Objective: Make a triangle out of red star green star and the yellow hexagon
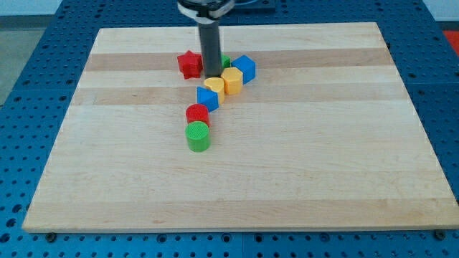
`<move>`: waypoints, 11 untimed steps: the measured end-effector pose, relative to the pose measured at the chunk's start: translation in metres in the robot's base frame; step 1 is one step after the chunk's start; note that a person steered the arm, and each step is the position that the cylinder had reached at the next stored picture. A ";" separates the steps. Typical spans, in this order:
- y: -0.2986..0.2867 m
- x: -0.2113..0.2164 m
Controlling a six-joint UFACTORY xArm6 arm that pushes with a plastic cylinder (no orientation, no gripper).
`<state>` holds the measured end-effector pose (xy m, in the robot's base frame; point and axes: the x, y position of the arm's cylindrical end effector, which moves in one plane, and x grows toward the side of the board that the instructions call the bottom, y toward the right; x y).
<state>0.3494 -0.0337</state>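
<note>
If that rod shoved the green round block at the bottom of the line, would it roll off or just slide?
Probably slide. The green cylinder stands upright on a flat end, so rolling looks unlikely unless it tips. It looks squat, so tipping seems unlikely too. It touches the red cylinder, so a push towards the view's top would likely move both. My tip is well away now.

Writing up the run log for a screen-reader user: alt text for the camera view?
My tip rests on a wooden board between a red star and a mostly hidden green block, atop a diagonal chain: blue cube, yellow hexagon, yellow block, blue block, red cylinder, green cylinder.
</note>
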 end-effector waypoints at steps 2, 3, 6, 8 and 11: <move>0.066 -0.002; 0.105 0.003; 0.196 0.004; 0.124 -0.093; -0.163 -0.110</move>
<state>0.2396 -0.1968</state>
